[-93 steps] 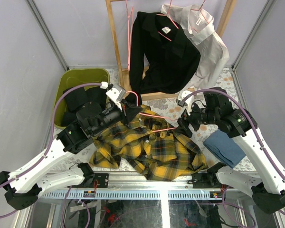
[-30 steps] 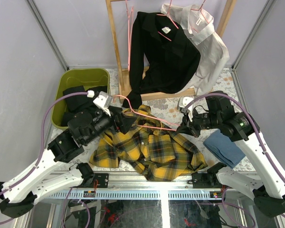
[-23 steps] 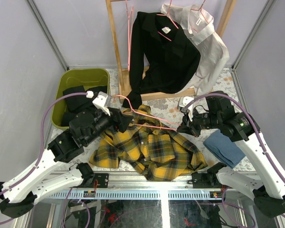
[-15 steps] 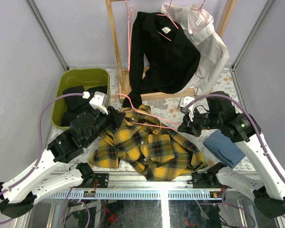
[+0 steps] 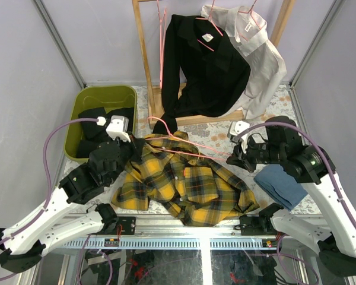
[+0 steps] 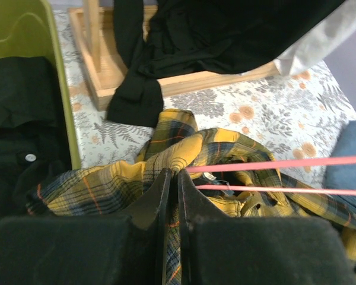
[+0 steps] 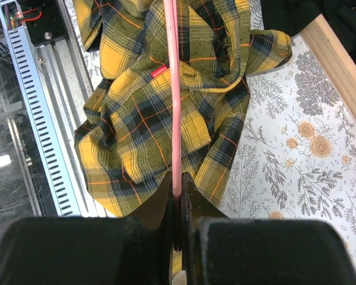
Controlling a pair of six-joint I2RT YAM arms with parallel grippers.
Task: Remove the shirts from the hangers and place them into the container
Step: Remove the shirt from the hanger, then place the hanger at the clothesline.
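The yellow-and-black plaid shirt [image 5: 184,184] lies crumpled on the table with a pink hanger [image 5: 187,151] still threaded through it. My left gripper [image 5: 137,147] is shut on a fold of the plaid shirt [image 6: 107,184] near the collar, beside the hanger's wires [image 6: 273,163]. My right gripper [image 5: 230,159] is shut on the hanger's wire [image 7: 173,89] above the plaid cloth [image 7: 136,119]. The olive-green container [image 5: 83,107] at the left holds a black shirt [image 5: 101,122]. Another black shirt [image 5: 207,71] and a white shirt [image 5: 261,59] hang on pink hangers.
The light wooden rack [image 5: 143,59] stands at the back, its base tray [image 5: 196,119] just behind the plaid shirt. A folded blue cloth [image 5: 280,183] lies at the right, under my right arm. The container's wall [image 6: 65,119] is close to my left gripper.
My left gripper has gone from open to shut, pinching the plaid shirt's fabric, and has shifted left. The right gripper has closed on the hanger and moved slightly right.
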